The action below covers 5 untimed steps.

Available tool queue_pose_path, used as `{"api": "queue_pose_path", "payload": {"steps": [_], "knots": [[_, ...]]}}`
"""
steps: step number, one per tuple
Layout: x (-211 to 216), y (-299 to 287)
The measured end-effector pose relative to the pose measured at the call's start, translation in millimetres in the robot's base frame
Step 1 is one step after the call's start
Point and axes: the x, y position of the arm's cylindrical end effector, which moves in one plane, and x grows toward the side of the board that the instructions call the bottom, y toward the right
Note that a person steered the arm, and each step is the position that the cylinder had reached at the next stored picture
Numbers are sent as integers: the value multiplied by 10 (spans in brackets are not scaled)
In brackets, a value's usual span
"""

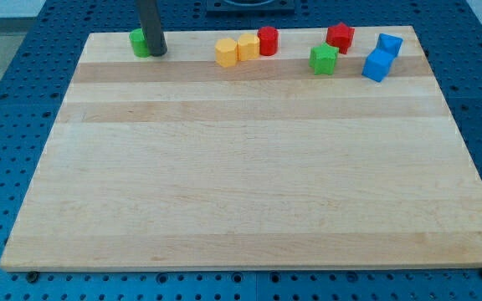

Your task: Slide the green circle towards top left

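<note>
My tip (157, 53) touches the green circle's (139, 42) right side at the far-left of the surface (241, 184); no claw shows, so its state cannot be told.
The circle sits near the far edge, with open board toward the left corner. The rod stands nearly upright. 7 other blocks lie well right.

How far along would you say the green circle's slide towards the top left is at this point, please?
Mostly done: the green circle already sits near the board's top edge, towards the view's top left. In hand: my tip rests right against its right side. Left: only a short slide towards the corner, if any; the other blocks lie further right.
</note>
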Motion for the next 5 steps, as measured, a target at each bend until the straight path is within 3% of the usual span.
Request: {"api": "queue_pose_path", "payload": {"steps": [5], "knots": [[-226, -286]]}}
